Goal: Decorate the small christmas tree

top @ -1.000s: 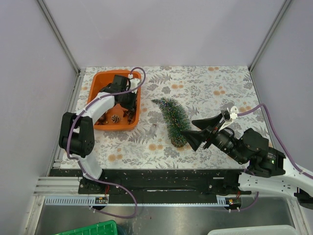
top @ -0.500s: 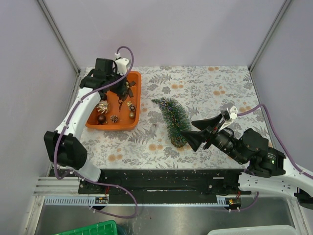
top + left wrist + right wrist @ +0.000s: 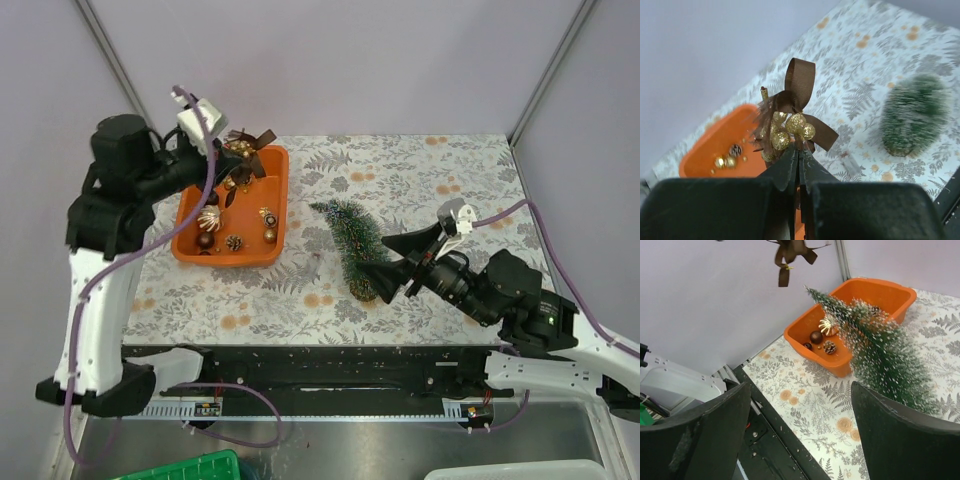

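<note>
Floral table (image 3: 450, 160): left gripper (image 3: 799, 150) pinches bow ornament (image 3: 790, 117)

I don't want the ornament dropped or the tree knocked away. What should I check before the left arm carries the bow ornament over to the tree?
1. Grip on the ornament: the left gripper is shut on the stem of the bow ornament. Ok.
2. Ornament out of the orange tray: it hangs above the tray. Ok.
3. Small christmas tree upright: it stands on its base, tip leaning toward the tray. Ok.
4. Tree steadied: the right gripper is open by the tree's base, not closed on it. Not ok.
5. Right gripper touching the tree: cannot tell.
</note>
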`<state>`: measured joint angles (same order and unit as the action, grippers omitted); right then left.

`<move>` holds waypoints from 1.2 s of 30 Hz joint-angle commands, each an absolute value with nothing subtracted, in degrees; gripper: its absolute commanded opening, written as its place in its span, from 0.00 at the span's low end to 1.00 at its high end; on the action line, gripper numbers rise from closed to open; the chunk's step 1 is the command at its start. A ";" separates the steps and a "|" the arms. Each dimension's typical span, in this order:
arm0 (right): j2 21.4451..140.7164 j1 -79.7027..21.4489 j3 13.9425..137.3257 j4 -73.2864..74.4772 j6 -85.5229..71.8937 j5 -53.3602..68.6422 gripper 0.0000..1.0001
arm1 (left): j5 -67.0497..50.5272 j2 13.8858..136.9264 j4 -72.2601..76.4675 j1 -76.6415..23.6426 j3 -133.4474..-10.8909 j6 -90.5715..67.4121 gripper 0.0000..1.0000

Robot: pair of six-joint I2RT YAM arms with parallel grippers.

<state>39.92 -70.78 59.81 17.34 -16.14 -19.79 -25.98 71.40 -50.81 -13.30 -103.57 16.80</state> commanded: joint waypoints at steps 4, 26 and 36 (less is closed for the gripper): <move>46.75 -71.02 68.81 9.23 -9.50 -13.37 0.93 | -45.42 59.34 -48.78 -14.15 -106.53 20.74 0.00; 67.41 -71.02 84.55 -8.08 -8.79 5.71 0.96 | -57.30 48.25 -41.13 -14.24 -95.01 10.03 0.02; 70.84 -71.02 86.22 -8.53 -8.18 5.36 0.81 | -62.22 49.13 -39.81 -14.24 -93.52 6.86 0.03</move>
<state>69.45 -70.83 84.64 -6.42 -8.47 4.27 -58.48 47.86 -42.65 -14.20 -93.91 8.91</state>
